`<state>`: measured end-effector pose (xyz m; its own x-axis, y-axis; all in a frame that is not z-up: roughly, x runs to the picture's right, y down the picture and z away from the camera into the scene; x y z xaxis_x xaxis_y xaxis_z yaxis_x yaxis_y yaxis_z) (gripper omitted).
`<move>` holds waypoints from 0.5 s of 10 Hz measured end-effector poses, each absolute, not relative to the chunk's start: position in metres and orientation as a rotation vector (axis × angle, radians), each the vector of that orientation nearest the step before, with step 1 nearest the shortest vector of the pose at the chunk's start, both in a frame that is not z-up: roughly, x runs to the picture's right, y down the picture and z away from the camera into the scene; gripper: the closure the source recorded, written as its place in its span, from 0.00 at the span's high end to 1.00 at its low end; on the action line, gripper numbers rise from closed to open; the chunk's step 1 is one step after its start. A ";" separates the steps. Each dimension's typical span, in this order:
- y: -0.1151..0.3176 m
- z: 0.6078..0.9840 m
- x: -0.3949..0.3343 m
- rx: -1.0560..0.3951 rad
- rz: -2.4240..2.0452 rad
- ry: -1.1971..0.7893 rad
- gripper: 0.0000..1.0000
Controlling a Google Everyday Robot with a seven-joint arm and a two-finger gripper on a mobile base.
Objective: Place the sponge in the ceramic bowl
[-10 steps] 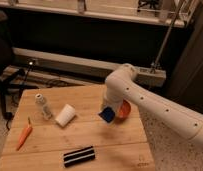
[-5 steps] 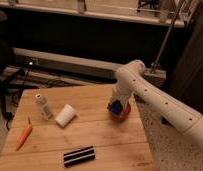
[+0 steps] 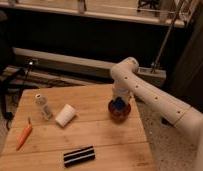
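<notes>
The flat bright-blue sponge (image 3: 117,104) shows in the glossy reddish-brown ceramic bowl (image 3: 120,116) beneath the gripper (image 3: 118,98), its hold untellable, so any release should come low and centred.

The end effector (image 3: 118,100) is being shifted from just left of the ceramic bowl (image 3: 119,114) to directly above it. The sponge (image 3: 117,104) is being carried along, from beside the bowl's left rim to over its opening. The arm (image 3: 145,90) is being swung toward the far edge of the counter (image 3: 95,135).
</notes>
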<state>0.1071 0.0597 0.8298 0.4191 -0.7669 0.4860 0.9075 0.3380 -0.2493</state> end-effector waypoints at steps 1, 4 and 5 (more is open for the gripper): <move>0.066 0.837 0.103 -0.544 -1.122 -0.274 0.47; 0.080 0.854 0.089 -0.511 -1.125 -0.214 0.75; 0.087 0.857 0.085 -0.500 -1.124 -0.196 0.80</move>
<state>0.0852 0.0872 0.8567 0.4286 -0.8123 0.3956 0.8982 0.3359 -0.2835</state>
